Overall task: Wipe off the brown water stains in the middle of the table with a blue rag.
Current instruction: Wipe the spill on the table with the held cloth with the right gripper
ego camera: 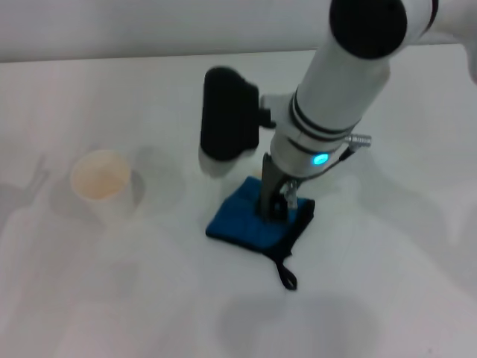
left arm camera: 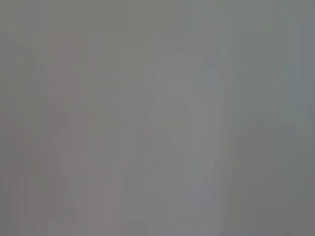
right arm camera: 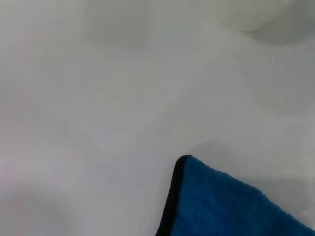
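Note:
The blue rag (ego camera: 240, 218) lies on the white table (ego camera: 387, 298) near the middle, its black loop (ego camera: 288, 279) trailing toward the front. My right gripper (ego camera: 276, 203) points straight down onto the rag's back right part, with its dark fingers closed on the cloth. The right wrist view shows one black-edged corner of the rag (right arm camera: 221, 206) on bare table. The brown water stains are mostly hidden under the rag and arm. Only a faint tan trace (right arm camera: 269, 101) shows beyond the rag. My left gripper is out of view, and its wrist view is blank grey.
A white cup (ego camera: 104, 185) with a beige inside stands upright on the table to the left of the rag, about a rag's width away. The table's back edge (ego camera: 149, 60) runs along the top of the head view.

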